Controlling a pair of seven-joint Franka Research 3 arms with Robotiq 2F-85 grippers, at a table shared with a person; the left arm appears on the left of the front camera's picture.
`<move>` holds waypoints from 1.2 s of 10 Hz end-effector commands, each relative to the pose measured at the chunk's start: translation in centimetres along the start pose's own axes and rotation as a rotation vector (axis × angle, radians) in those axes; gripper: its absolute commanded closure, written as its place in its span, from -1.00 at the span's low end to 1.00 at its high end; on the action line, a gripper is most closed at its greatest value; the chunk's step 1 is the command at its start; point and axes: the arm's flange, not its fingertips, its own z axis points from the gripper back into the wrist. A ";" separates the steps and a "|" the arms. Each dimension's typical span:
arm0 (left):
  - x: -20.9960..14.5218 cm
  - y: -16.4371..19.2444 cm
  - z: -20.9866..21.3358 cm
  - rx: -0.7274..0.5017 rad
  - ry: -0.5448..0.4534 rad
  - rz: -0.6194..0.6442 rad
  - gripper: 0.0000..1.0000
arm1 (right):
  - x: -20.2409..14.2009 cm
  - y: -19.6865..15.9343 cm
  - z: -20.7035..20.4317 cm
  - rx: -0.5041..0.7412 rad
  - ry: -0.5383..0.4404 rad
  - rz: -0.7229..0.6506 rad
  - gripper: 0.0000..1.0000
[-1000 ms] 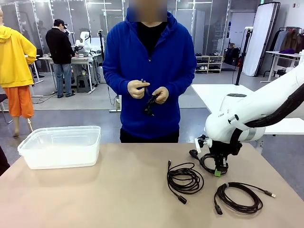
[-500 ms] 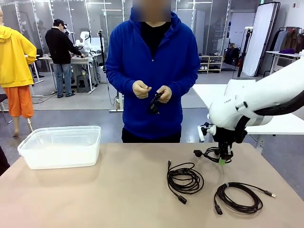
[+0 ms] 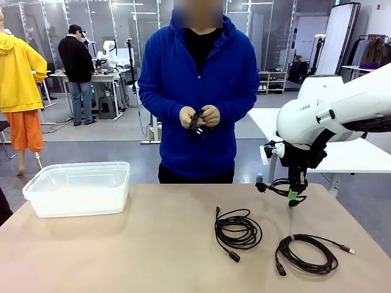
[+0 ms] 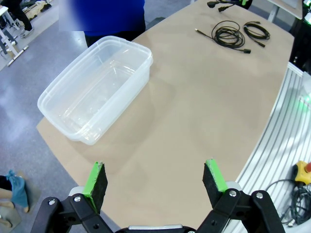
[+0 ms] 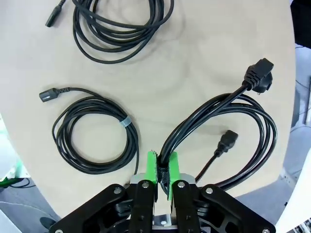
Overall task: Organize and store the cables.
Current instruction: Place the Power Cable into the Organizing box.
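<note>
Cables (image 3: pixel 256 232) number four, beyond the left gripper (image 4: pixel 155 177) with jaws apart: two coiled on the table (image 3: pixel 153 244), one clamped in the right gripper (image 3: pixel 294 198) above it, one in the person's hands (image 3: pixel 211 115); one clear tub (image 3: pixel 79 195) left.

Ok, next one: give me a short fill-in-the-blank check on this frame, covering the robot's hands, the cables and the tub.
1. The robot's right hand is ___ on a thick black coiled power cord, held clear of the tan table.
2. The robot's left hand hangs ___ above the table.
3. The clear rectangular plastic tub is ___.
4. Of the person's hands, ___ grip a small black cable bundle.
Missing words: shut; open; empty; both.
</note>
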 end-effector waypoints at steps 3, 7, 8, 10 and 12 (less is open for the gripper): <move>0.0 0.0 0.0 -0.006 -0.008 -0.013 -1.00 | 2.4 1.8 3.2 -0.123 0.069 -0.014 1.00; 0.0 0.0 0.0 -0.006 -0.008 -0.013 -1.00 | 6.9 5.0 7.6 -0.249 0.092 -0.012 1.00; 0.0 0.0 0.0 -0.006 -0.008 -0.013 -1.00 | 7.8 5.6 8.4 -0.275 0.100 -0.007 1.00; 0.0 0.0 0.0 -0.006 -0.008 -0.013 -1.00 | 10.1 7.8 9.7 -0.316 0.094 0.018 1.00; 0.0 0.0 0.0 -0.006 -0.008 -0.013 -1.00 | 12.5 9.8 10.4 -0.346 0.096 0.059 1.00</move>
